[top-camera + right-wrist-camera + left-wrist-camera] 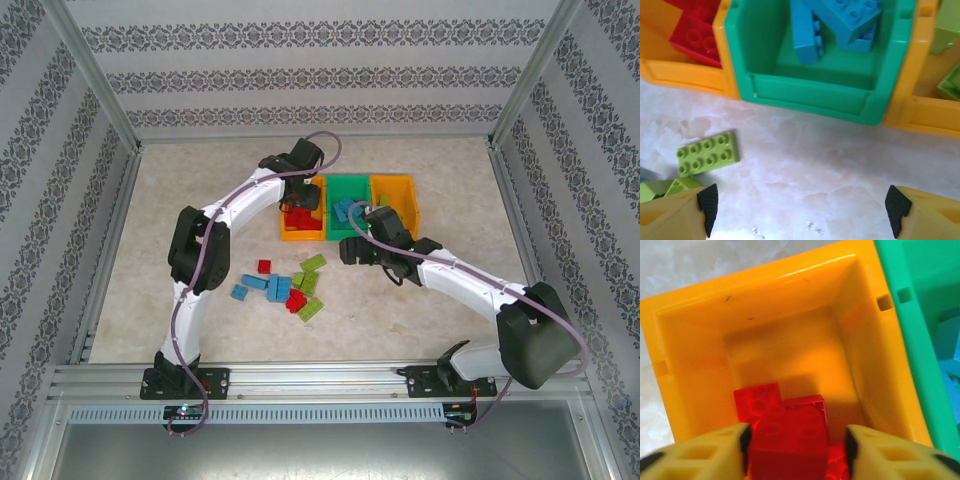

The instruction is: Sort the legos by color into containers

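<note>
Red studded brick [785, 452] in left hand [796, 440], over glossy orange bin [790, 285].

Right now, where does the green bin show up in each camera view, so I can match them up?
Top external: green bin at centre, middle of the row.
Left wrist: green bin along the right edge.
Right wrist: green bin at top centre, blue bricks inside.
Shared landmark: the adjoining orange bin holding red bricks.

The red brick [787, 440] between the left fingers [700, 455] is cut by the bottom edge; contact with it is unclear.
</note>
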